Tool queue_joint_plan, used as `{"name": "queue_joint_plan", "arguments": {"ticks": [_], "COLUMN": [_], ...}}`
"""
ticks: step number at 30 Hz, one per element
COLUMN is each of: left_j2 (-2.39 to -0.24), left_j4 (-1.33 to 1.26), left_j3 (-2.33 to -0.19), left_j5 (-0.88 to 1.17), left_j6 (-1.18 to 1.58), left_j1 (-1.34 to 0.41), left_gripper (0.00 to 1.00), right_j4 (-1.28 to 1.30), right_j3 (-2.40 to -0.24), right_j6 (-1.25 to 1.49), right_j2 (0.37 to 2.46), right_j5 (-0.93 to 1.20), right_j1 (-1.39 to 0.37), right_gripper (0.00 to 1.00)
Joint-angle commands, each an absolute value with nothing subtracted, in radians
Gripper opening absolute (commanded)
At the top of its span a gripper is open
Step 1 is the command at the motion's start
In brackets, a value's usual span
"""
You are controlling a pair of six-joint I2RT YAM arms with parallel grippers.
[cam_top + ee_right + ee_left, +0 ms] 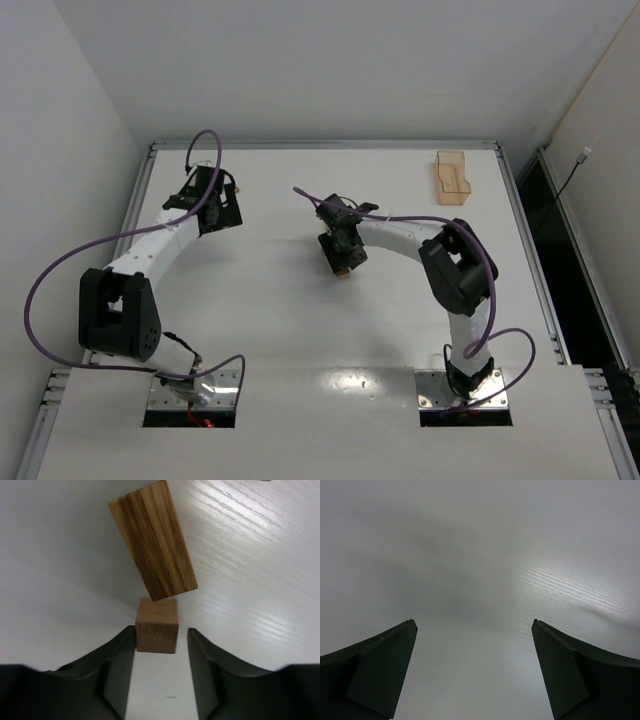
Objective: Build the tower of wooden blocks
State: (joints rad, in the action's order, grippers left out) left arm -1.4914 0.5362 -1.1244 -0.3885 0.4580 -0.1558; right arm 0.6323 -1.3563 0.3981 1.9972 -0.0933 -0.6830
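Observation:
A small light-tan wooden cube (157, 625) sits on the white table at the tips of my right gripper (161, 630). The left finger (120, 655) is against the cube's side, while a gap remains between the cube and the right finger (205, 655), so the gripper is open. Just beyond the cube is a darker striped oblong block (152, 540); its near end overlaps the cube's far edge in view. From the top view the right gripper (343, 262) hides nearly all of the blocks. My left gripper (474, 622) is wide open over bare table, at the left rear (200, 195).
A flat pale-wood tray (452, 178) lies at the back right of the table (300, 340). The raised table rim (320, 145) runs along the far edge. The right arm's elbow (458, 270) stands between its base and the blocks.

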Motion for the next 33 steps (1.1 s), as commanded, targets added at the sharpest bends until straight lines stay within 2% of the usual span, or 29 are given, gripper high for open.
{"name": "queue_joint_plan", "arguments": {"ticks": [1,2,3,6,16,21,27,33], "left_j2": [-1.488,-1.497,-1.497,-1.497,-1.467,-1.457,-1.457,-1.457], "left_j4": [0.517,0.517,0.517,0.517,0.508,0.508,0.508,0.508], "left_j3": [-1.150,-1.150,-1.150,-1.150,-1.129,-1.129,-1.138,-1.147], "left_j5": [-0.394,-0.394,-0.394,-0.394,-0.374,-0.374,-0.383,-0.402], "left_j6": [0.476,0.476,0.476,0.476,0.476,0.476,0.485,0.485], "left_j1": [-0.141,-0.141,-0.141,-0.141,-0.141,-0.141,-0.141,-0.141], "left_gripper": [1.00,1.00,1.00,1.00,1.00,1.00,1.00,1.00], "right_j4": [0.626,0.626,0.626,0.635,0.664,0.725,0.775,0.795], "right_j3": [-1.396,-1.396,-1.396,-1.405,-1.430,-1.532,-1.666,-1.779], "right_j6": [0.413,0.413,0.413,0.413,0.413,0.477,0.537,0.548], "right_j2": [1.996,1.996,1.996,1.982,1.766,1.744,1.854,1.999], "right_j5": [-0.094,-0.094,-0.103,-0.127,-0.043,-0.170,-0.063,-0.063], "right_j1": [-0.678,-0.678,-0.678,-0.687,-0.634,-0.598,-0.572,-0.581], "right_gripper": [0.39,0.32,0.18,0.00,0.00,0.00,0.00,0.00]}}
